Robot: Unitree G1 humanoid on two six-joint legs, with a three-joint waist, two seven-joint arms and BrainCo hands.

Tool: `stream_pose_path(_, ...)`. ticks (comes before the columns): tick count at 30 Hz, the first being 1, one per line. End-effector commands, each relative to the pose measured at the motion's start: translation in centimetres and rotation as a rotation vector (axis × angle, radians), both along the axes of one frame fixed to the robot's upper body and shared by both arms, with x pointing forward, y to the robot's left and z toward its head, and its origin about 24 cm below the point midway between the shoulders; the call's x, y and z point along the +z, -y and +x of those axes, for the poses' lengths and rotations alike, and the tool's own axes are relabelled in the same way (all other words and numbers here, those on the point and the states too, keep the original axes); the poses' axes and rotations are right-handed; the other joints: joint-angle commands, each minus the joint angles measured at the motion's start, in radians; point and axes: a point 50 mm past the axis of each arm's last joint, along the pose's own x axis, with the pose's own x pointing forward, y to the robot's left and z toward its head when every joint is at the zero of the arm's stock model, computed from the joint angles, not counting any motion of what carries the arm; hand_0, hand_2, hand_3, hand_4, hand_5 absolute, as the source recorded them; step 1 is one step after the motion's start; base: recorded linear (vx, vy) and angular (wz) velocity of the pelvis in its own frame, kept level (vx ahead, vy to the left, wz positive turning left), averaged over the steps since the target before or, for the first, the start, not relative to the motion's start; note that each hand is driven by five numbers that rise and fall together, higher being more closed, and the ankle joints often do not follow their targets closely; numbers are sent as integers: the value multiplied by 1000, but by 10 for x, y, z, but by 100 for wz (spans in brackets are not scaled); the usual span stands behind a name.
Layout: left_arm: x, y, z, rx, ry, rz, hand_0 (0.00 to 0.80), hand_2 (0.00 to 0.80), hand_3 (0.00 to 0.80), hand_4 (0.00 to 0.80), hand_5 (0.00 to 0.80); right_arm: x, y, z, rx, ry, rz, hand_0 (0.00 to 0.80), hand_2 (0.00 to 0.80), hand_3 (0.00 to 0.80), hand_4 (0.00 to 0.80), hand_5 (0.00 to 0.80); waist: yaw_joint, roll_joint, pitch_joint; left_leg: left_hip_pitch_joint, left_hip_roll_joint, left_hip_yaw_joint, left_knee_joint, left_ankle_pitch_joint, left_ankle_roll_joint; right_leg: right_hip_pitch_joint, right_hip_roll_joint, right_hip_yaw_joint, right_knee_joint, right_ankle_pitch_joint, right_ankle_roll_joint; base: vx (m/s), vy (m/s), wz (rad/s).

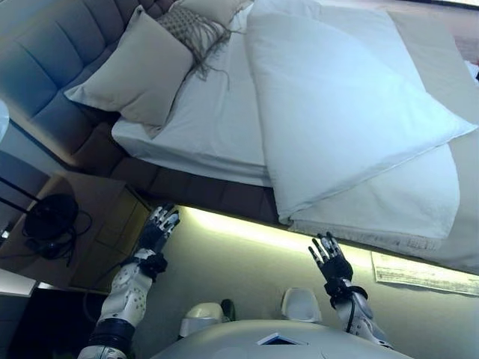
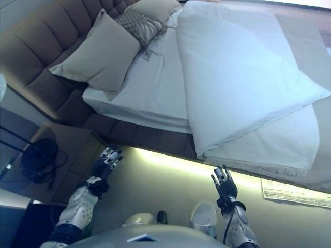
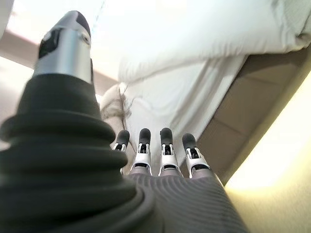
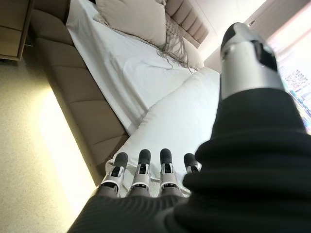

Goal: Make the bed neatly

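A bed [image 1: 217, 191] with a brown padded frame holds a white duvet [image 1: 337, 105] folded back on itself, leaving the white sheet [image 1: 217, 120] bare near the headboard. A beige pillow [image 1: 138, 71] leans on the headboard, with a fringed grey cushion [image 1: 194, 30] behind it. My left hand [image 1: 157, 228] hovers open above the floor beside the bed frame, short of the mattress. Further right, my right hand [image 1: 331, 258] is also open, below the duvet's hanging corner [image 1: 299, 213]. Neither hand touches anything.
A wooden nightstand [image 1: 82, 224] with a dark round object [image 1: 51, 217] and cable on it stands left of my left hand. A lit strip runs under the bed edge. A paper sheet [image 1: 423, 273] lies on the floor at the right.
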Motion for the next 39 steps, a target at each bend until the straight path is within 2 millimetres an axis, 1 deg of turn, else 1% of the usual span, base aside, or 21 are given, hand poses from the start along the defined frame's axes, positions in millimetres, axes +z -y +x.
stream_pose_path(1,28,-5,18,-9,144,15,0,0,0,0,0,19,3,28,2,123,-6,0,0,0,0,0,-13,-43,-15,25,-45,-90,136,-184,20,47,11,8,-400,300,42,350,-225,4)
stream_pose_path(3,27,-7,14,-7,138,13,0,0,0,0,0,18,0,30,13,121,-2,0,0,0,0,0,-9,-47,-15,32,-36,-100,141,-206,22,34,20,8,-437,317,52,357,-248,7)
stream_pose_path(5,24,-10,9,9,127,12,0,0,0,0,0,16,-4,25,26,112,5,0,0,0,0,0,-5,-53,-18,40,-15,-107,154,-222,17,29,13,14,-409,311,57,382,-328,30)
stream_pose_path(7,20,-11,2,14,109,5,0,0,0,0,0,13,-5,21,29,97,-1,0,0,0,0,0,1,-61,-26,49,18,-107,174,-232,-1,55,12,14,-410,295,67,429,-389,51)
stream_pose_path(9,18,-15,-8,15,86,2,0,0,0,0,0,13,-3,17,24,77,-7,0,0,0,0,0,10,-67,-31,61,56,-106,200,-241,-20,72,17,11,-367,268,71,443,-428,51)
stream_pose_path(10,13,-18,-16,19,59,2,0,0,0,0,0,13,-1,16,19,61,-9,0,0,0,0,0,13,-64,-35,68,85,-109,210,-214,-39,81,25,10,-342,249,69,390,-400,40)
stream_pose_path(11,11,-19,-20,18,51,-3,0,0,0,0,0,14,-1,16,25,63,-7,0,0,0,0,0,15,-61,-37,65,107,-115,223,-178,-53,90,36,10,-329,230,61,397,-433,22)
stream_pose_path(12,11,-18,-23,0,50,-14,0,0,0,0,0,16,1,15,42,73,-4,0,0,0,0,0,15,-58,-40,52,131,-128,248,-120,-68,106,57,13,-315,200,43,391,-456,6)
stream_pose_path(13,10,-14,-26,-23,49,-13,0,0,0,0,0,17,4,11,51,70,-18,0,0,0,0,0,17,-60,-44,32,144,-139,276,-69,-75,125,80,9,-313,176,20,361,-421,1)
stream_pose_path(16,9,-8,-27,-50,54,-26,0,0,0,0,0,15,10,7,39,50,-30,0,0,0,0,0,9,-56,-52,18,155,-140,308,-12,-81,147,110,-12,-312,140,-17,269,-306,-9)
stream_pose_path(18,8,-3,-25,-66,67,-45,0,0,0,0,0,13,17,4,23,44,-35,0,0,0,0,0,-3,-53,-60,-1,158,-116,377,33,-78,162,135,-24,-302,101,-52,224,-289,-10)
stream_pose_path(20,8,3,-20,-76,76,-70,0,0,0,0,0,13,23,5,10,48,-47,0,0,0,0,0,-10,-55,-58,-43,153,-89,488,50,-66,169,149,-32,-283,69,-81,171,-290,2)
stream_pose_path(22,7,8,-17,-108,77,-62,0,0,0,0,0,12,26,7,-19,46,-50,0,0,0,0,0,-13,-56,-50,-95,178,-53,527,76,-60,180,170,-43,-263,46,-104,130,-233,3)
stream_pose_path(23,7,8,-17,-116,78,-57,0,0,0,0,0,12,27,7,-27,48,-47,0,0,0,0,0,-13,-55,-46,-102,184,-47,521,76,-58,183,174,-45,-260,43,-106,140,-172,7)
stream_pose_path(24,7,10,-14,-128,84,-50,0,0,0,0,0,13,27,9,-38,54,-38,0,0,0,0,0,-9,-51,-39,-104,195,-41,473,82,-60,194,186,-54,-253,31,-106,147,-102,6)
stream_pose_path(25,8,9,-12,-131,86,-46,0,0,0,0,0,13,27,10,-48,53,-32,0,0,0,0,0,-4,-48,-39,-111,198,-44,392,107,-67,202,191,-62,-252,23,-102,175,-72,6)
stream_pose_path(27,9,8,-8,-124,86,-45,0,0,0,0,0,14,25,10,-60,48,-27,0,0,0,0,0,1,-36,-37,-118,204,-57,291,160,-90,222,199,-64,-251,6,-98,161,5,18)
stream_pose_path(28,10,7,-4,-122,90,-46,0,0,0,0,0,15,24,9,-60,50,-26,0,0,0,0,0,8,-23,-37,-146,216,-76,209,204,-114,243,202,-61,-254,-11,-92,180,35,28)
stream_pose_path(32,5,9,-5,-109,79,-60,0,0,0,0,0,15,21,5,-46,49,-29,0,0,0,0,0,31,9,-30,-197,237,-104,30,289,-159,302,205,-57,-256,-54,-82,216,60,9)
stream_pose_path(35,2,10,-9,-113,69,-65,0,0,0,0,0,13,20,1,-53,47,-25,0,0,0,0,0,44,19,-30,-204,229,-106,-24,284,-161,328,195,-56,-239,-79,-76,242,75,-29)
stream_pose_path(39,5,7,-9,-141,78,-72,0,0,0,0,0,11,21,-5,-84,38,-28,0,0,0,0,0,43,27,-39,-192,202,-94,-9,189,-146,332,159,-63,-192,-102,-60,221,133,-18)
